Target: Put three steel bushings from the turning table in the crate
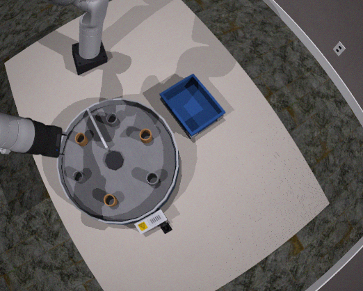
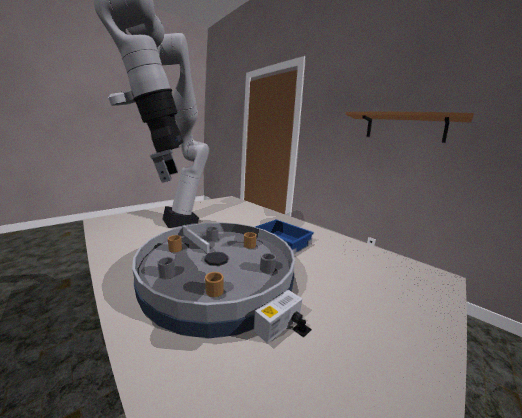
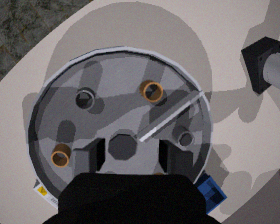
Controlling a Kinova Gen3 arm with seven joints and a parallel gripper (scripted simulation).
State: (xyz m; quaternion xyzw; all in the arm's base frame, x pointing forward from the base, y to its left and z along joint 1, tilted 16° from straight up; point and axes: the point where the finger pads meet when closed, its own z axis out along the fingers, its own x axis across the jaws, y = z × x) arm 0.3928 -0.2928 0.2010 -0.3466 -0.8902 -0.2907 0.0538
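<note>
Three grey steel bushings stand on the turning table (image 1: 132, 156) (image 2: 183, 306) (image 3: 113, 122): one (image 1: 111, 118) (image 2: 212, 234) (image 3: 185, 138) beside the white bar, one (image 1: 78, 176) (image 2: 166, 270) (image 3: 85, 99) on the left in the top view, and one (image 1: 152, 179) (image 2: 268, 265) on the right there, hidden behind the gripper in the wrist view. The blue crate (image 1: 208, 124) (image 2: 303, 243) (image 3: 211, 193) shows nothing inside. My gripper (image 1: 64, 144) (image 2: 168, 175) (image 3: 132, 150) is open and empty, high above the turning table.
Three orange-brown bushings (image 1: 81, 139) (image 1: 145, 136) (image 1: 110, 200) stand between the steel ones. A thin white bar (image 1: 97, 129) (image 2: 196, 238) (image 3: 171, 116) runs from the rim towards the dark hub (image 1: 114, 160). A white box (image 1: 151, 221) (image 2: 278, 317) sits at the table's outer wall.
</note>
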